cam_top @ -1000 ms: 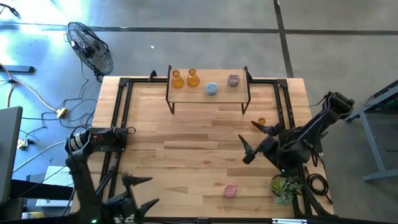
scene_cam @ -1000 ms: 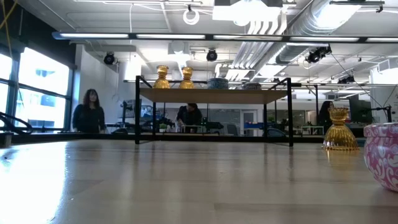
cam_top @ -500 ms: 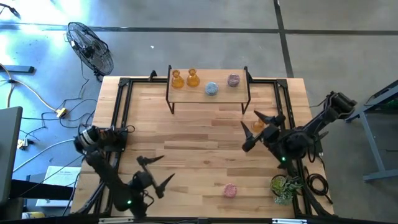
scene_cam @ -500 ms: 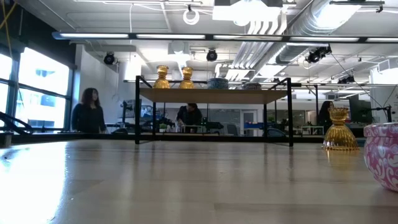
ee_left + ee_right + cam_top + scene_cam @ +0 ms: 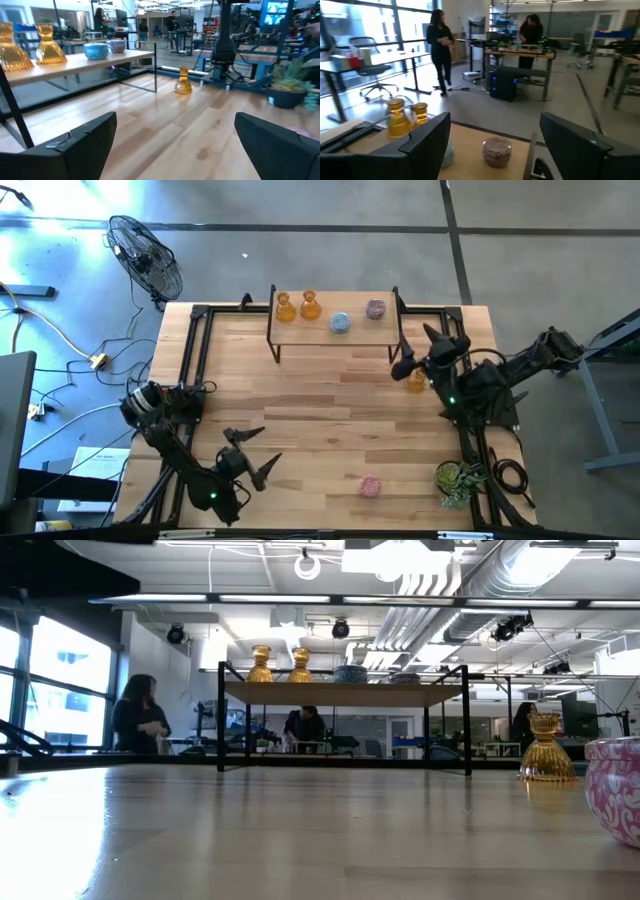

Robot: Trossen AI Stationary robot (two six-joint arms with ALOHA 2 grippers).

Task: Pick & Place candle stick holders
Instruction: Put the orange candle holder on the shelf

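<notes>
High view: right gripper [image 5: 418, 352], jaws spread, above amber fluted glass candle holder [image 5: 416, 381] near desk's right edge, beside shelf [image 5: 335, 338]. Light, rigid, slick, breakable; grip narrow neck. Left gripper [image 5: 252, 454] spread, front-left.

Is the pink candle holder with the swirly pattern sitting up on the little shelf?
No, the pink patterned holder sits on the wooden table near the front edge, far from the shelf.
</notes>
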